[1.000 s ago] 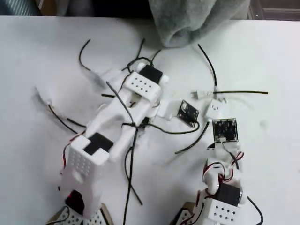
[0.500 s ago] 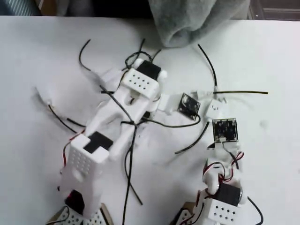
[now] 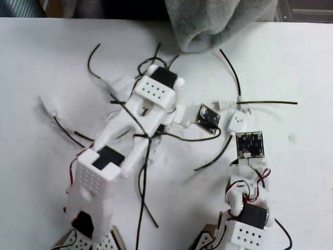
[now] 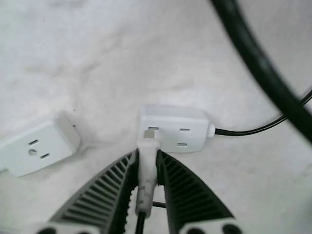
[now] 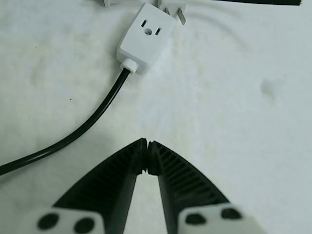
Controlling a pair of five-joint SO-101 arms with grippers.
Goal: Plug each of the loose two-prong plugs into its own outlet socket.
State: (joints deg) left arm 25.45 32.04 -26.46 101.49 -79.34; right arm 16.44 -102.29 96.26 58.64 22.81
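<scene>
My left gripper (image 4: 147, 158) is shut on a white two-prong plug (image 4: 147, 144). The plug's front end meets the slotted face of a white outlet socket (image 4: 175, 129) with a thin black cord. A second white outlet (image 4: 36, 148) lies apart to one side. In the high view the left arm (image 3: 153, 94) stretches over the table's middle. My right gripper (image 5: 147, 145) is shut on nothing and hovers over bare table, short of another white outlet (image 5: 146, 31) on a black cord. A loose plug (image 5: 173, 9) lies just beyond that outlet. The same outlet (image 3: 239, 121) and plug (image 3: 225, 104) show from above.
Several black cords (image 3: 234, 73) criss-cross the white table (image 3: 302, 67). A thick black cable (image 4: 258, 58) crosses near the left gripper. A grey cloth (image 3: 218, 23) lies at the far edge. The right arm (image 3: 244, 219) sits at the front right.
The left arm's wrist has shifted a little toward the far side of the table, taking the held plug with it. The right arm has not moved.
</scene>
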